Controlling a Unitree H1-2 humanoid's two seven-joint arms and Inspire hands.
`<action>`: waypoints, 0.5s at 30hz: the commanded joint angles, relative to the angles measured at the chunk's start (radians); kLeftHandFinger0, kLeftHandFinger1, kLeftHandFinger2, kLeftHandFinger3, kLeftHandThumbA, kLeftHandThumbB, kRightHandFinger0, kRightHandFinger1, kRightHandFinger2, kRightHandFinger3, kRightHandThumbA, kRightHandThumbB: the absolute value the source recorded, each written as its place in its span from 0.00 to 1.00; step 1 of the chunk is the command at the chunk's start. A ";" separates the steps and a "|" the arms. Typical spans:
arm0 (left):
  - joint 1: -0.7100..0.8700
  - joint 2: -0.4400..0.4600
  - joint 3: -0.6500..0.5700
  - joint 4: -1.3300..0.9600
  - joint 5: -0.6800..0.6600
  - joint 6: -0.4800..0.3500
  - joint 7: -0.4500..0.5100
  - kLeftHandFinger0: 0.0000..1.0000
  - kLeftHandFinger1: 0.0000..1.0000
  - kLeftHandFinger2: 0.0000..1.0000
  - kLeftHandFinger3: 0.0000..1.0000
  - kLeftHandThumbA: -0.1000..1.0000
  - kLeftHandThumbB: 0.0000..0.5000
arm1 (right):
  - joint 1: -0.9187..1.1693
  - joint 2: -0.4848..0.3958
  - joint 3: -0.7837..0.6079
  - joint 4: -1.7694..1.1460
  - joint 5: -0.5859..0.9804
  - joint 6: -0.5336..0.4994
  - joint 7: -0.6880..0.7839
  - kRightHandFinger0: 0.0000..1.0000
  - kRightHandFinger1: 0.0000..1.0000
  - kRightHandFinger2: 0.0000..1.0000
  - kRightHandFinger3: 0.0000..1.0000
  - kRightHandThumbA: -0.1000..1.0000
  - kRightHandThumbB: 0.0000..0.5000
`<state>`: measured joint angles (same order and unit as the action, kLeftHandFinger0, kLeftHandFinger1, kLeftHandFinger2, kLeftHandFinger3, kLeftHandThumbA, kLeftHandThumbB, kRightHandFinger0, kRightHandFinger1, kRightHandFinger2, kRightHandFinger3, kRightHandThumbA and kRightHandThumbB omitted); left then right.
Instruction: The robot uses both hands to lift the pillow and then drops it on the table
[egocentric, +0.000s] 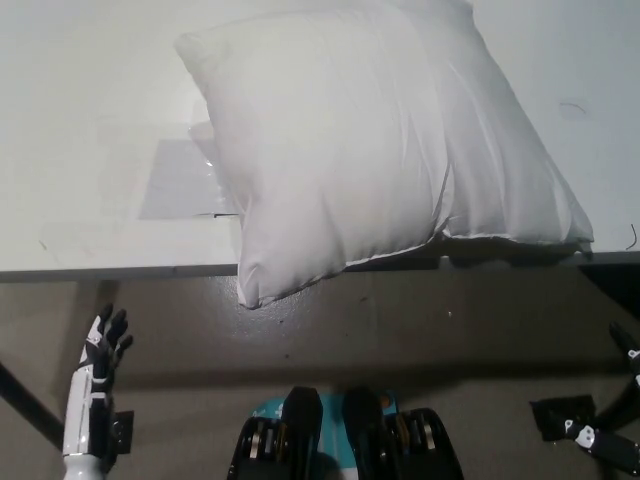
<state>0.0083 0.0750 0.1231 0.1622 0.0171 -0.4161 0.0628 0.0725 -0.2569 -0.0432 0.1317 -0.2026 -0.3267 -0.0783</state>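
Note:
A large white pillow lies on the white table, filling its middle and right. One corner of the pillow hangs over the table's front edge. My white left hand is low at the lower left, below the table edge and well clear of the pillow, fingers apart and holding nothing. My black right hand barely shows at the right edge, below the table, and its fingers are cut off by the frame.
A grey rectangular patch marks the table left of the pillow. The table's front edge runs across the picture. Below it is brown floor, and a dark table leg slants at the lower left.

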 joint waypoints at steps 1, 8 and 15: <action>-0.014 -0.004 0.020 -0.077 -0.013 -0.054 0.024 1.00 1.00 1.00 1.00 1.00 0.15 | -0.006 -0.027 -0.021 -0.121 0.027 -0.048 0.013 1.00 1.00 1.00 1.00 1.00 0.49; -0.106 0.010 0.063 -0.161 0.000 -0.054 0.058 1.00 1.00 1.00 1.00 1.00 0.24 | -0.132 -0.066 -0.065 -0.336 -0.004 0.101 0.033 1.00 1.00 1.00 1.00 1.00 0.74; -0.216 0.021 0.116 -0.158 -0.041 -0.009 0.066 1.00 1.00 1.00 1.00 1.00 0.11 | -0.283 -0.092 -0.112 -0.370 0.066 0.208 0.054 1.00 1.00 1.00 1.00 1.00 0.79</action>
<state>-0.1555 0.0762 0.2129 0.0234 0.0024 -0.4232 0.0972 -0.1553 -0.3246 -0.1241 -0.2047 -0.1971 -0.2067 -0.0468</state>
